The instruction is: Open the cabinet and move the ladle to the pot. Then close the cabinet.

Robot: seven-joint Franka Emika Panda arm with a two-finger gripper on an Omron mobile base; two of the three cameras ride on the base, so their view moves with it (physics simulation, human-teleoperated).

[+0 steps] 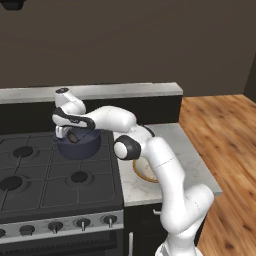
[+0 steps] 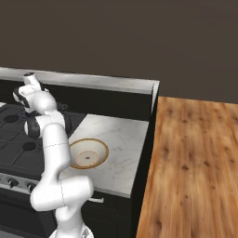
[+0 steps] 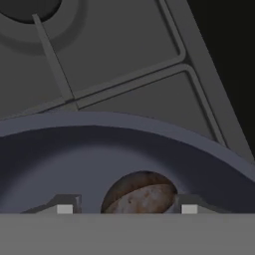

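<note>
Two dark finger tips [image 3: 64, 208] rise at the bottom of the hand view, set wide apart, and between them lies the round brownish bowl of the ladle [image 3: 141, 193], mottled rust and tan, resting on the floor inside the pot [image 3: 124, 144]; neither tip touches it, and its handle cannot be made out. From the hand, the pot is a broad dark blue-grey ring with a smooth inner wall, and beyond its rim run the grey bars of the stove grate [image 3: 124, 84] and part of a burner [image 3: 30, 7]. From the left base camera, the same pot [image 1: 79, 146] is seen from outside: a round blue-grey vessel standing on the rear right of the black stove [image 1: 60, 180], with the gripper [image 1: 70, 133] hanging just over its mouth, so its contents are hidden there. That camera also shows the stove's row of silver knobs [image 1: 82, 223] along the front and, partly behind the arm, a cream bowl with a tan rim [image 1: 142, 172] on the marble counter [image 1: 175, 145]. From the right base camera the cream bowl [image 2: 87, 153] lies fully open to sight on the counter [image 2: 121, 139], beside a wooden floor [image 2: 195, 162], while the arm's own links cover the pot and the gripper
</note>
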